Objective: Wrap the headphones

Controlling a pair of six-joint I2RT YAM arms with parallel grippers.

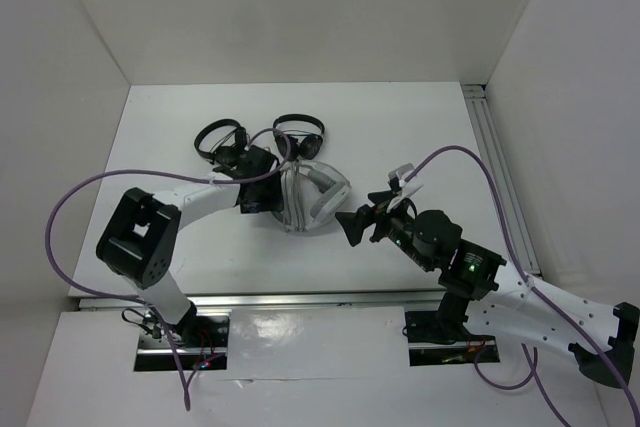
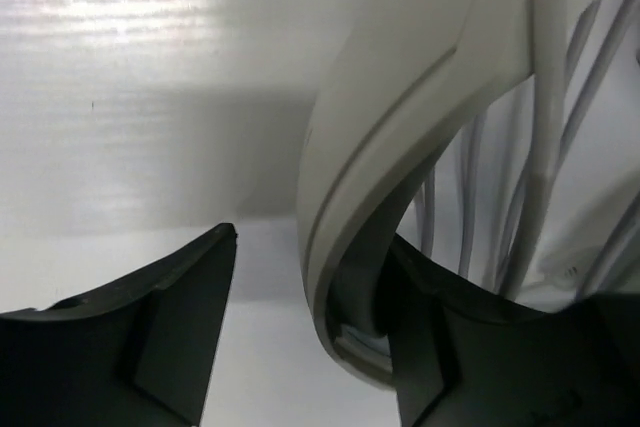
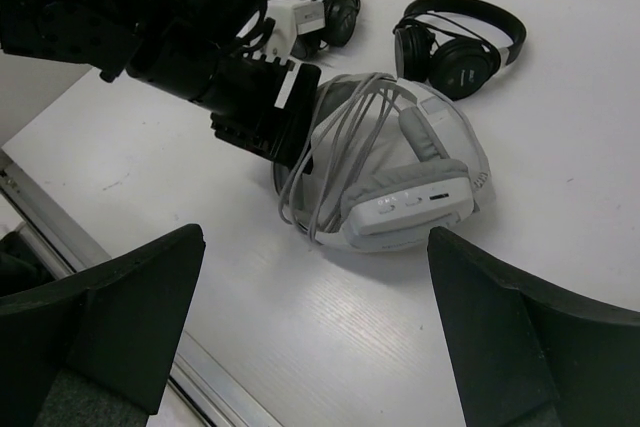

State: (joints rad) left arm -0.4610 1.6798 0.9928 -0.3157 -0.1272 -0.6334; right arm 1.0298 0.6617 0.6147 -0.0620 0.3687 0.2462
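The white and light-grey headphones [image 1: 318, 197] lie mid-table, with their thin grey cable [image 3: 340, 137] looped in several strands across the headband and earcups. My left gripper [image 1: 262, 193] is at their left edge. In the left wrist view [image 2: 315, 247] it is open: the headband [image 2: 400, 127] stands between the jaws, against the right finger [image 2: 480, 347] and apart from the left finger [image 2: 150, 337]. My right gripper [image 1: 352, 225] is open and empty, just right of the headphones and apart from them. In the right wrist view [image 3: 315, 247] the headphones [image 3: 410, 197] lie beyond it.
Two smaller black headphones [image 1: 220, 137] [image 1: 298, 129] lie just behind the white ones, close to my left gripper. A metal rail [image 1: 300, 299] runs along the table's near edge and another [image 1: 500, 177] along the right side. White walls enclose the table.
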